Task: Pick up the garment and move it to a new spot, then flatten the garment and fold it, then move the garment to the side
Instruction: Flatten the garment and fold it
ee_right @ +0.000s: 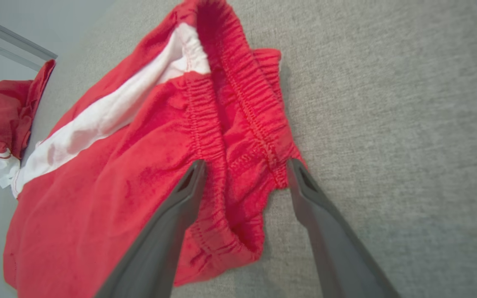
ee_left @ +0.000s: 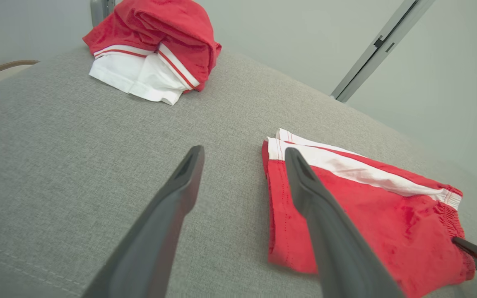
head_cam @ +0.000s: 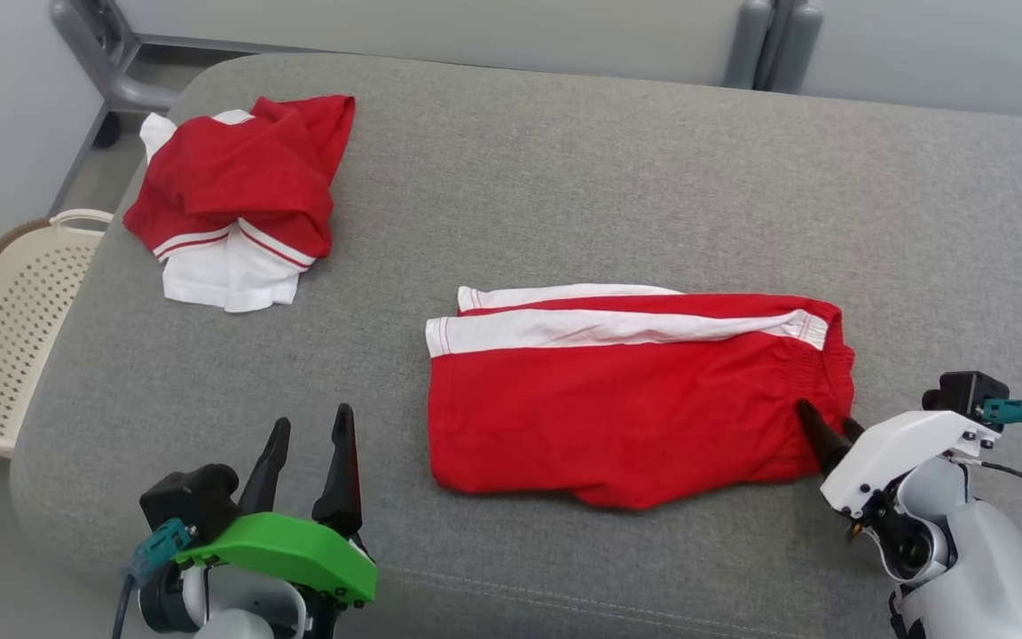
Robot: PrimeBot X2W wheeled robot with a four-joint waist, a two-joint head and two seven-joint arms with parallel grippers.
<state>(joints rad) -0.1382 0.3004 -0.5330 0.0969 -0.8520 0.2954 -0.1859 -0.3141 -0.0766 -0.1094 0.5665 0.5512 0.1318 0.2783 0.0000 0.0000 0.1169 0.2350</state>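
Head view: a grey padded bench (head_cam: 617, 177) carries the folded red shorts (head_cam: 617, 408) at its middle and a crumpled red-and-white garment (head_cam: 236, 195) far left. The right pincer (head_cam: 825, 415) gapes at the shorts' waistband. The left pincer (head_cam: 314, 424) hovers spread, apart from the shorts.

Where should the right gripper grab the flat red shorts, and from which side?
Probably the gathered elastic waistband at the shorts' right end, coming in from the right. It bunches into thick folds there, and the open right gripper is lined up on its corner.
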